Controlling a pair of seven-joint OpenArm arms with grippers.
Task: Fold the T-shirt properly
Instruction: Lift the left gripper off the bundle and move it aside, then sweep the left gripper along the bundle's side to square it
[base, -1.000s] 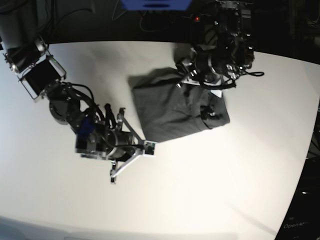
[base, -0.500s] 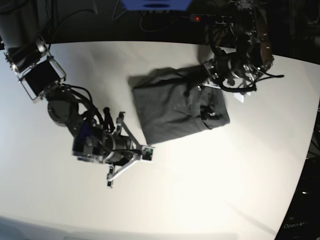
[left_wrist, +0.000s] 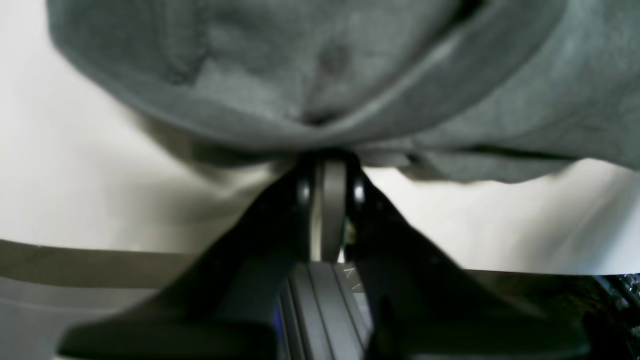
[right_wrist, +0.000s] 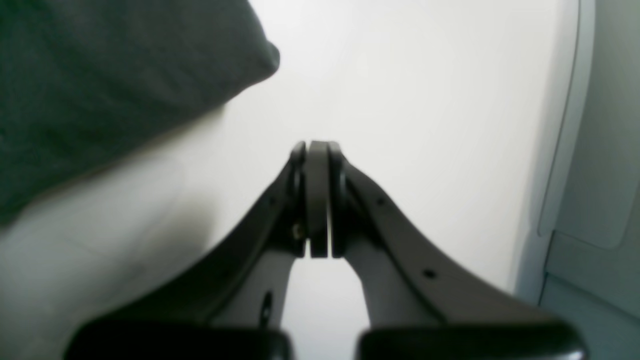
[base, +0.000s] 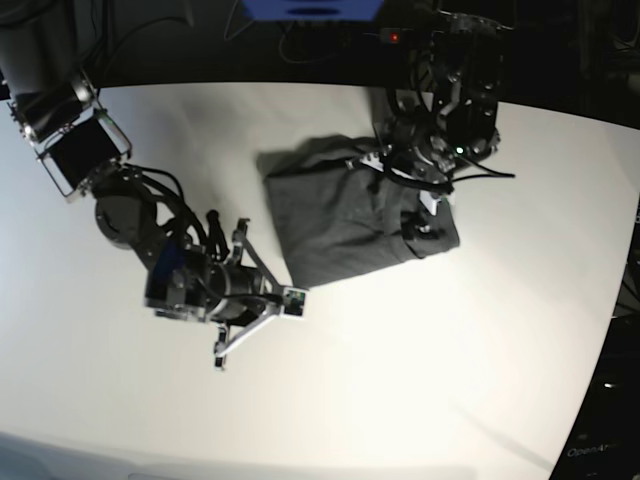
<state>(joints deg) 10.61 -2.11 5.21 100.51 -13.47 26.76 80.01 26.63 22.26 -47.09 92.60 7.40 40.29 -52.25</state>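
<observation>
White table (base: 420, 360), folded T-shirt (base: 340, 215) lengthwise left-right; both jaws closed, left pinching the shirt's edge, right empty.

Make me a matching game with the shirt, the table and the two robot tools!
Things:
1. T-shirt
2. table
3. left tool
4. right tool

States:
A. white, flat
B. shut, over bare table
C. dark grey, folded
D. shut, tip at the cloth's edge

Pairs: 1-C, 2-A, 3-D, 4-B
</observation>
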